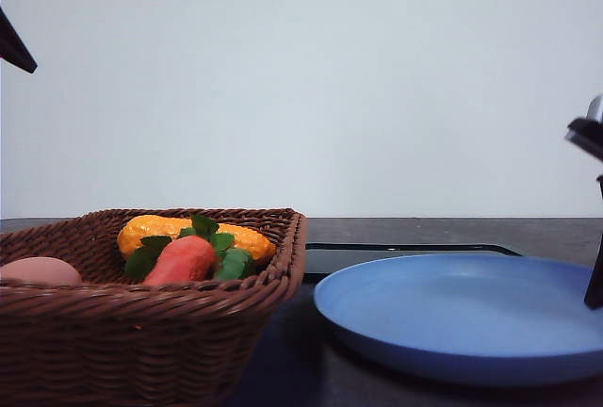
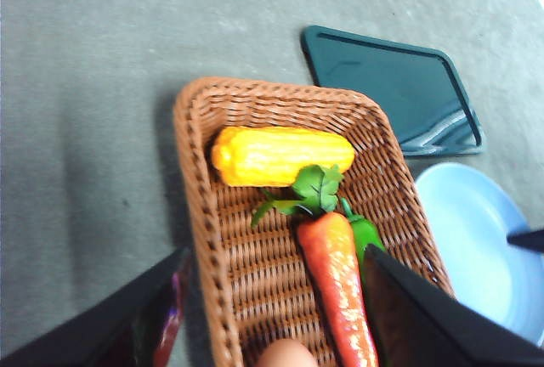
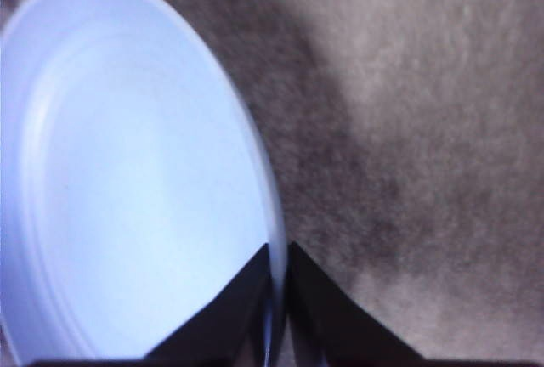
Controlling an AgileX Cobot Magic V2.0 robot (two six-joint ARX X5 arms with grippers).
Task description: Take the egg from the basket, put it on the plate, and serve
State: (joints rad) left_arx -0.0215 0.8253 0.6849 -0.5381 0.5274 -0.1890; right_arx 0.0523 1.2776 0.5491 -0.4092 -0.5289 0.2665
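Black fingers of the right pincer are pinching the rim of the blue plate, one on each side of the edge. Grey bench is spreading beyond that rim. Over the wicker basket, the left pincer is hovering with its fingers spread wide. Just beneath it the egg is lying in the basket, beside the carrot toy, with a yellow corn cob farther off and a black tray beyond the basket.
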